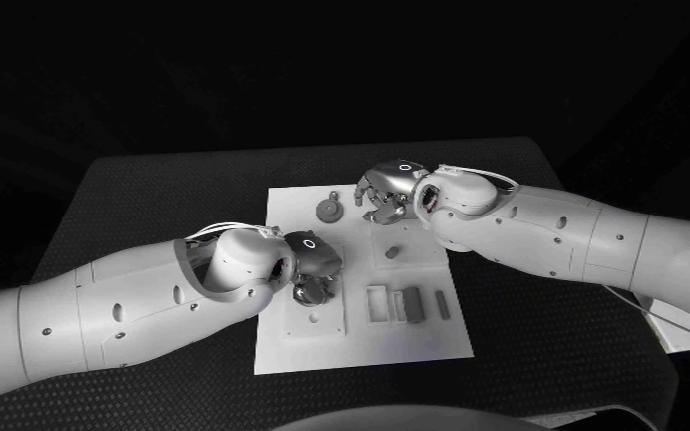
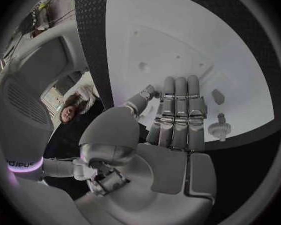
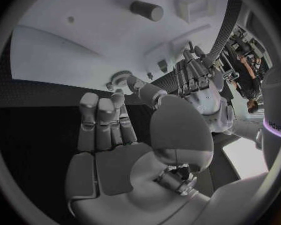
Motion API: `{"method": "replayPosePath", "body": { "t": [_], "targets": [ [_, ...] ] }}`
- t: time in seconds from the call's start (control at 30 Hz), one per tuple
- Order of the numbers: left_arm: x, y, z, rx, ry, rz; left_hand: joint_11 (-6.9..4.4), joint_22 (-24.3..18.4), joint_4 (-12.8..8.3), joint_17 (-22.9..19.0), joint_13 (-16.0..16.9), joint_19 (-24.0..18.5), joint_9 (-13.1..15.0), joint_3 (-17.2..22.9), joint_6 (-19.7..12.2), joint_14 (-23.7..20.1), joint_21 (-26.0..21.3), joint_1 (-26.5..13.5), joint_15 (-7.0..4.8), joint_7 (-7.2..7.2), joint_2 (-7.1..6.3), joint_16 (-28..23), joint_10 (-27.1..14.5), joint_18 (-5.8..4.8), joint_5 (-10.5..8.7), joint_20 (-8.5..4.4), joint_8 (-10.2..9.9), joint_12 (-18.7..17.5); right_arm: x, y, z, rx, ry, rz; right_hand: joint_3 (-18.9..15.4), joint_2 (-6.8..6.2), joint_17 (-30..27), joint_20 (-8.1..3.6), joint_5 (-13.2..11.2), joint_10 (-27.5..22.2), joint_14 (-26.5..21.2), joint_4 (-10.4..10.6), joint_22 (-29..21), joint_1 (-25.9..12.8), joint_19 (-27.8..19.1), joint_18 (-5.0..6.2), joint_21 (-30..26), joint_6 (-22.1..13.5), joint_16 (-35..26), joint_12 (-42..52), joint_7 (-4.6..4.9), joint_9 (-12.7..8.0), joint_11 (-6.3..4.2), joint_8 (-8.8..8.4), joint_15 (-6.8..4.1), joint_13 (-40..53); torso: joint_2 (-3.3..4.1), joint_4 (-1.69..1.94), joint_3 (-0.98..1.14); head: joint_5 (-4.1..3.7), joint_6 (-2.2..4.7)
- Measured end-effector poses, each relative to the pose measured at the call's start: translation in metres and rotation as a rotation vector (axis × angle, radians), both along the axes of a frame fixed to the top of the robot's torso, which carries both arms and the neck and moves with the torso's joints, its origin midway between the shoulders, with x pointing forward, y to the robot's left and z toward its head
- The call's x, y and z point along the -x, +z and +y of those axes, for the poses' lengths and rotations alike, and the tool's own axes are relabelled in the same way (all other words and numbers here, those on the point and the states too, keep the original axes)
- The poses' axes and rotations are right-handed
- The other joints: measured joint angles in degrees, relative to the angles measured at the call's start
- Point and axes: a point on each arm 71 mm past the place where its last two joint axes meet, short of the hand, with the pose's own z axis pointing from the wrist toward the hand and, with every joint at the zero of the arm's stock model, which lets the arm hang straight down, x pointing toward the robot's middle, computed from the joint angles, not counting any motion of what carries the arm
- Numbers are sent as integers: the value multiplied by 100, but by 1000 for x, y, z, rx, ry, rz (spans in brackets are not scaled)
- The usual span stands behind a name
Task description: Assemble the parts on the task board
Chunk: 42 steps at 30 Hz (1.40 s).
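Note:
The white task board (image 1: 432, 336) lies in the middle of the table. A grey gear (image 1: 331, 212) with a short stem lies near its far left part, also seen as the gear (image 2: 220, 128) and the gear (image 3: 118, 77). A small round peg (image 1: 391, 251) stands mid-board, seen again as the peg (image 3: 147, 10). My left hand (image 1: 309, 269) hovers over the board's left middle with fingers (image 2: 178, 115) curled nearly shut and most likely something in them. My right hand (image 1: 388, 190) hangs over the far part, just right of the gear, fingers (image 3: 103, 122) extended, thumb tip close to the gear, holding nothing.
Several narrow rectangular pieces (image 1: 413, 303) sit side by side on the board's near right part. A flat square plate (image 1: 314, 326) lies at its near left. The dark mat (image 1: 144, 212) surrounds the board, with free room at left and right.

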Motion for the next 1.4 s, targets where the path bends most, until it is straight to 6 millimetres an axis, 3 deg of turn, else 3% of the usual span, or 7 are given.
{"method": "replayPosePath", "body": {
  "t": [1.4],
  "targets": [
    [0,1,-3,-5,-3,-9,3,9,0,21,9,21,23,-2,4,21,0,9,-20,-4,-6,0,-2,-39,-7,-21,4,0,1,-1,0,3,4,16,0,0,0,0,0,0,0,-32,3,0,-1,1,0,29,0,0,-8,-9,0,0,0,-4,-1,0,1,0,-4]
  ]
}}
